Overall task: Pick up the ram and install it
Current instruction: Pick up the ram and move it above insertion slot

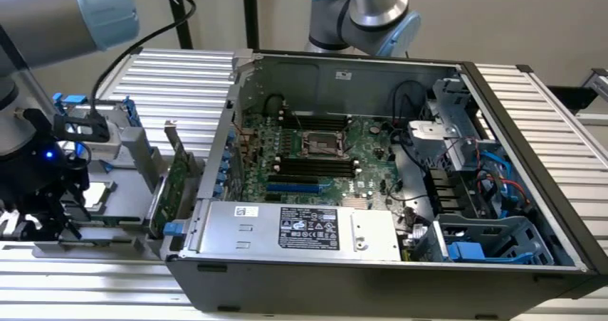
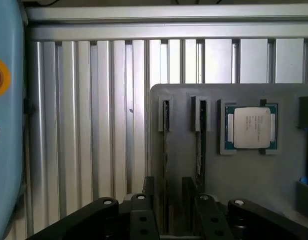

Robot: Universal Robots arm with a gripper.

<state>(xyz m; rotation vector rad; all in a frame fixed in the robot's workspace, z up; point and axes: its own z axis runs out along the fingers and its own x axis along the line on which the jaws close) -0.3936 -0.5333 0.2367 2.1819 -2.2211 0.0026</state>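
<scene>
Your gripper (image 2: 167, 189) hangs over the grey holder (image 2: 243, 180) with its jaws apart and nothing in them. The ram (image 2: 165, 150) stands on edge in one of the holder's slots. You see it as a thin line running into the gap between the two black fingers (image 2: 148, 200), and I cannot tell whether either finger touches it. A second stick (image 2: 199, 145) stands in the next slot, just beside the finger on the processor's (image 2: 251, 127) side.

That neighbour looks like your main risk: a small sideways error could knock it or catch it. The ram also seems to sit off the middle of the gap. A closing grip could push it aslant and jam it in its slot, or hold it crooked for the memory slots (image 1: 314, 166) inside the computer case (image 1: 494, 107).

The sticker (image 1: 309, 228) on the power supply carries print and logos too small to read. So is the faint text on the processor's lid.
</scene>
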